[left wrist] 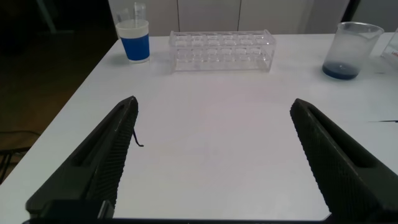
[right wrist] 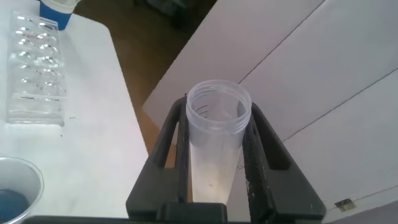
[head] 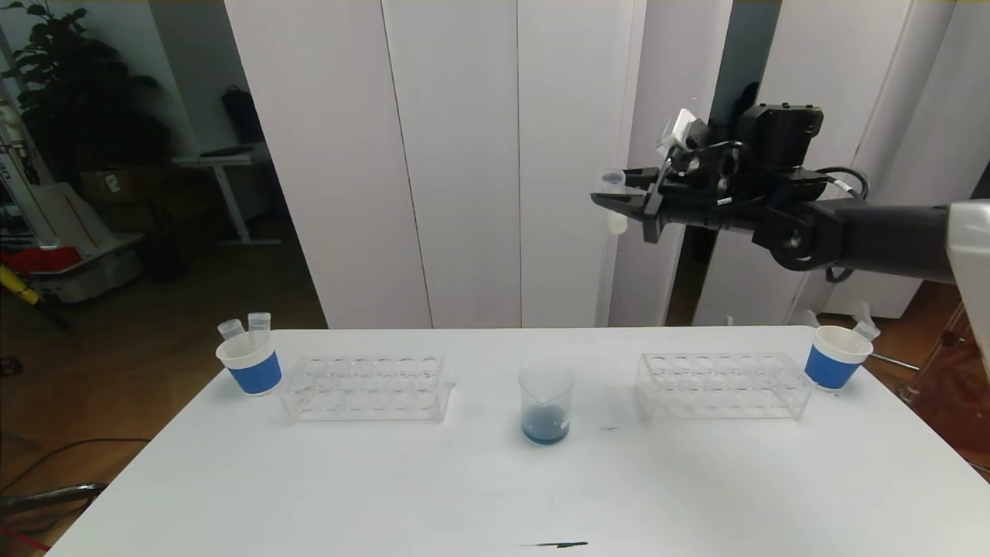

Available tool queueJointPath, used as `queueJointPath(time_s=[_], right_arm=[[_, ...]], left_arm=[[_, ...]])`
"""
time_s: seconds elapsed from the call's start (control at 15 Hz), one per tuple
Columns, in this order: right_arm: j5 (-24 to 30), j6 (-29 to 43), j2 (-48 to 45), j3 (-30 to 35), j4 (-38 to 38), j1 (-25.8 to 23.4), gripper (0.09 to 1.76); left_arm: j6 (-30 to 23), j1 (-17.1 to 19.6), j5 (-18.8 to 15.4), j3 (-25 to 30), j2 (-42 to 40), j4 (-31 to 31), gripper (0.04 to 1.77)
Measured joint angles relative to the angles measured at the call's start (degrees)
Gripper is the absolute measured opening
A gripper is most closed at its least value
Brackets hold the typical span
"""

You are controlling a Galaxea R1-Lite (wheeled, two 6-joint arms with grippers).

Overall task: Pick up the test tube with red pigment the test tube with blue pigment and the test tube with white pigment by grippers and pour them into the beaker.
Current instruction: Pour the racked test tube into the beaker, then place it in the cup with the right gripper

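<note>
Head view first: the right gripper [head: 619, 203] is seen high above the table [head: 495, 495], well up and to the right of the beaker [head: 546, 404], clamped on the test tube with white pigment [head: 615, 203]. The tube is held roughly upright there, whitish stuff at its lower end. Blue liquid is already sitting in the beaker's bottom, so the blue pour looks done.

What could go wrong, as a guess: the tube is carried far off the beaker's mouth, so if it gets tipped before being lined up over the rim, pigment would be splashed on the table. A smooth round tube pinched between two thin fingers could also be twisted or slipped during the tilt.

Right wrist view gives what the head view can't: straight down the tube's open mouth, fingers [right wrist: 255, 155] pressed on both sides. Left wrist view shows the left gripper [left wrist: 214, 163] spread wide and empty, low over the table, near side from the beaker, parked.
</note>
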Motion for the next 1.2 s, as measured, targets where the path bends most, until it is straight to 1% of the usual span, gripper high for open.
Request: queueJointPath(time_s=[0.07,0.13,0.27,0.47,0.67,0.87,1.2], right_arm=[[0.8,-2.9,0.9,-0.2,0.2,0.3,0.58],[1.1,-4.3,1.6,-0.2,0.2,0.7,0.58],[1.5,-5.0,3.0,0.3,0.0,1.7,0.58],[3.7,-5.7,4.5,0.8,-0.4,2.8,0.58],[5.1,-6.5,5.3,3.3,-2.0,3.4,0.58],[6.3,-10.3,5.6,6.5,-2.5,4.3,0.58],[7.0,-13.7,6.5,8.5,-3.4,6.4,0.58]], left_arm=[[0.0,0.0,0.0,0.0,0.0,0.0,1.75],[0.0,0.0,0.0,0.0,0.0,0.0,1.75],[0.0,0.0,0.0,0.0,0.0,0.0,1.75],[0.0,0.0,0.0,0.0,0.0,0.0,1.75],[0.0,0.0,0.0,0.0,0.0,0.0,1.75],[0.0,0.0,0.0,0.0,0.0,0.0,1.75],[0.0,0.0,0.0,0.0,0.0,0.0,1.75]])
